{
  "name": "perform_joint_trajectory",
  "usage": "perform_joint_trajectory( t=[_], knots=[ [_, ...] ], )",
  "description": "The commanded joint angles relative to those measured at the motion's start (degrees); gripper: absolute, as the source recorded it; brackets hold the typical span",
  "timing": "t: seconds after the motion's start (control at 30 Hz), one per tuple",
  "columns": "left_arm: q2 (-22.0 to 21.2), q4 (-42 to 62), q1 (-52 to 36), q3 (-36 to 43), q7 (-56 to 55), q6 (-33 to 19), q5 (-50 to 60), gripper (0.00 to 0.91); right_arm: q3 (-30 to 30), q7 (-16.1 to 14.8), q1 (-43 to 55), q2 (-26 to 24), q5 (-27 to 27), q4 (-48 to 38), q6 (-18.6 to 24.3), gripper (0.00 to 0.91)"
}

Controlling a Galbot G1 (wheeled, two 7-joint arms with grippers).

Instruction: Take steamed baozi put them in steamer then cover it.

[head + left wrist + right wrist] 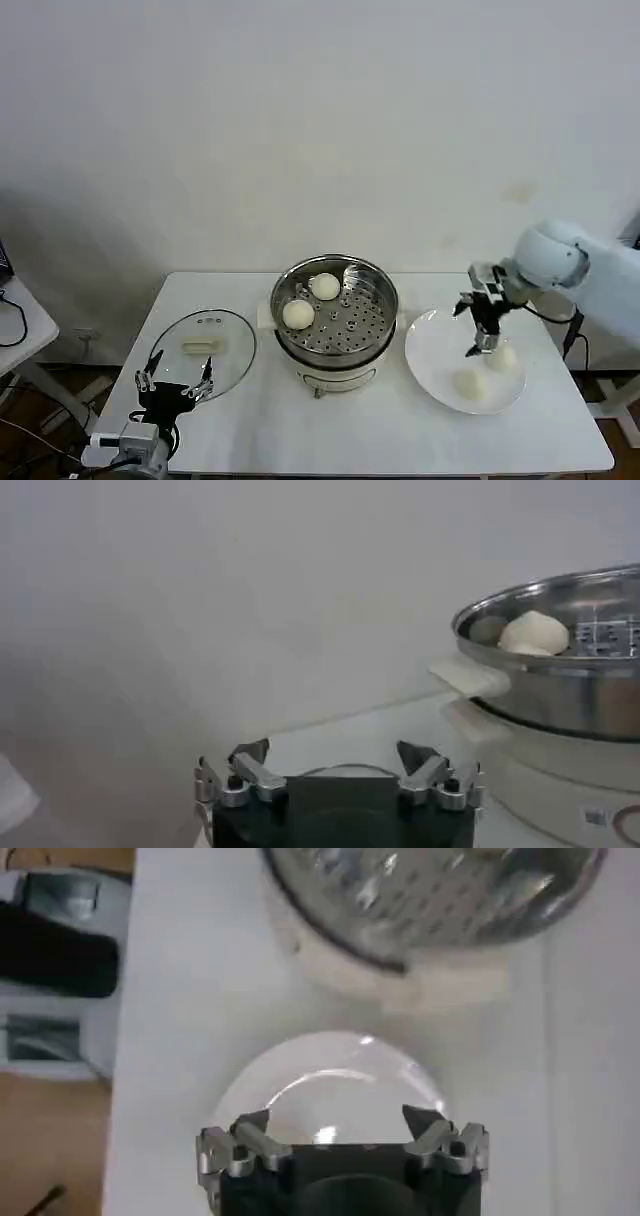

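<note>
1. Now the right gripper (484,340) hangs over the white plate (430,352) at the right of the table (250,430), fingers spread and holding nothing.
2. Two steamed baozi (499,358) lie on that plate, one just below and slightly right of the fingers, the other nearer the table's near edge; being round, they offer no long axis to line up with.
3. Two more already sit in the steamer (378,300) at the table's middle.
4. The left gripper (175,385) waits near the cover (235,335) at the left, fingers spread.
5. The right arm is nearer by far, so a short descent should reach the bun.
</note>
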Motion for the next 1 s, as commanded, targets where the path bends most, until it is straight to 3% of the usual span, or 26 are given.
perform_joint_trajectory(
  t=[0.03, 0.27, 1.0],
  knots=[
    [0.0, 0.3, -0.1, 0.0, 0.0, 0.0, 0.0, 0.907, 4.5, -0.4, -10.0, -1.7, -4.4, -0.3, 0.9, 0.907],
    [-0.2, 0.4, 0.0, -0.1, 0.1, 0.0, 0.2, 0.907, 10.9, 0.7, -17.8, 0.9, -10.2, -4.3, 2.6, 0.907],
    [-0.5, 1.2, 0.2, 0.0, 0.0, 0.0, 0.4, 0.907, 13.7, 1.4, -21.7, 5.2, -16.3, -10.2, 5.4, 0.907]
  ],
)
